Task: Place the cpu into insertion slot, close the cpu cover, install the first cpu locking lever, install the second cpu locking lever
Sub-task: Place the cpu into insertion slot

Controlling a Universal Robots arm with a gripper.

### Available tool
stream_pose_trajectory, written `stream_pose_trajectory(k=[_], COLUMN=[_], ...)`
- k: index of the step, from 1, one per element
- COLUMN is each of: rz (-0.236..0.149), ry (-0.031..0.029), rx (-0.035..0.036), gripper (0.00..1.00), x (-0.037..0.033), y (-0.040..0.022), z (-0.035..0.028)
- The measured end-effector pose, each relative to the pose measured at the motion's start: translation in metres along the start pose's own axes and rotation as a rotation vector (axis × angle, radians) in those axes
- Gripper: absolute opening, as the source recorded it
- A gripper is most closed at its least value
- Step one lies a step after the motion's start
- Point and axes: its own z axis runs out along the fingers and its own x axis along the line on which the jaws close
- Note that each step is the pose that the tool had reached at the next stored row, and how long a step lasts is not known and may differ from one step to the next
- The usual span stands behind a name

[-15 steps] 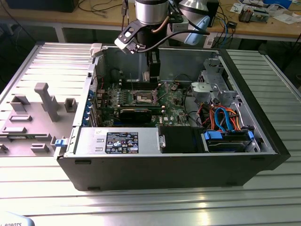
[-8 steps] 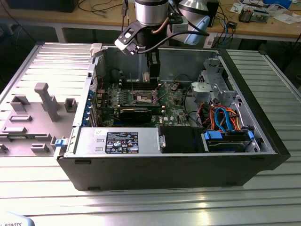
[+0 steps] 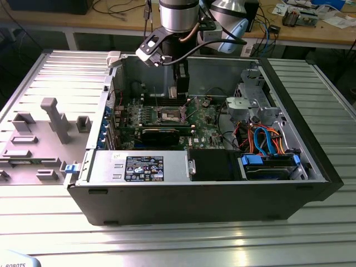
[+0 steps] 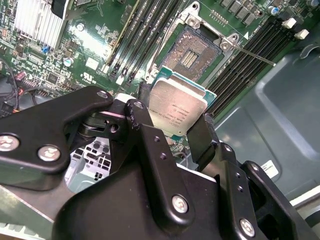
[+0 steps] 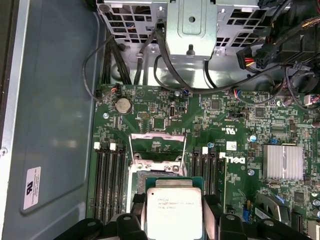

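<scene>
The arm (image 3: 178, 16) comes down from 12 o'clock into the open computer case (image 3: 194, 194), which lies on its side on the ribbed metal worktop (image 3: 167, 239). Its jaws are pinching the cpu (image 4: 177, 107) by two opposite edges, a black finger (image 4: 200, 137) on either side and the silvery top facing the camera. The chip hangs clear of the board, not seated.

In the second wrist view the insertion slot (image 4: 192, 50) lies beyond the chip, its dark centre bare. In the first wrist view the cpu (image 5: 174, 212) overlaps the near edge of the slot (image 5: 155, 172), and the cpu cover (image 5: 157, 135) stands swung open on the slot's far side. Rows of long black memory slots (image 5: 107, 175) run along both sides of it.

In the exterior view the slot (image 3: 169, 115) sits on the green board just at 6 o'clock of the arm's tip. A long black card (image 3: 160, 133) lies close at 6 o'clock of the slot, and a bundle of blue and orange cables (image 3: 267, 139) is well off at 3 o'clock. Grey blocks (image 3: 53, 119) stand on the worktop at 9 o'clock of the case.
</scene>
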Motion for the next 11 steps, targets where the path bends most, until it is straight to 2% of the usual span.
stream_pose_trajectory(k=[5,11], rz=[0.004,0.043], ry=[-0.0025,-0.0067], rx=[0.0,-0.0002], gripper=[0.54,0.54], x=[0.0001,0.0], y=[-0.0029,-0.0042], z=[0.0057,0.0091])
